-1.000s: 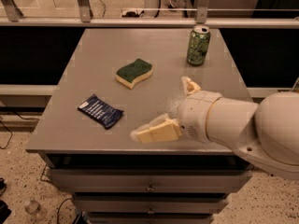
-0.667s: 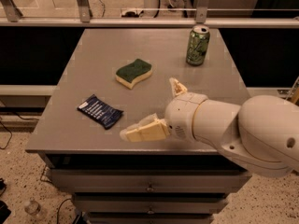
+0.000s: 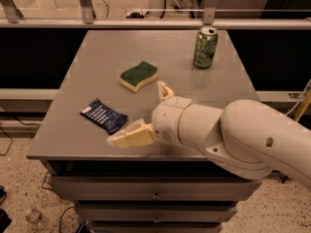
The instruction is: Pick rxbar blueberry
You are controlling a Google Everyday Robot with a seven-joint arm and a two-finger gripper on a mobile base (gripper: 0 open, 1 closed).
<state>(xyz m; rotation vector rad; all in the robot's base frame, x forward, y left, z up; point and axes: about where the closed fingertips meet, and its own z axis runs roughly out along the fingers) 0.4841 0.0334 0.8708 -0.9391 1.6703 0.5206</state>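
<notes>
Gripper point(image 3: 135, 112) spread wide beside the rxbar blueberry point(image 3: 103, 115)

We held it open near the table's point(image 3: 63, 144) six o'clock edge, apparently to straddle the bar, which lay flat just at the gripper's nine o'clock, apart from it.

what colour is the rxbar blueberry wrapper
The rxbar blueberry is dark navy with white print, clearest in the camera view; the open gripper is beside it.

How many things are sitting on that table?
3: a blue bar front left, a sponge mid-table, a can back right. The open gripper hovers beside the bar; the arm may hide more.
</notes>
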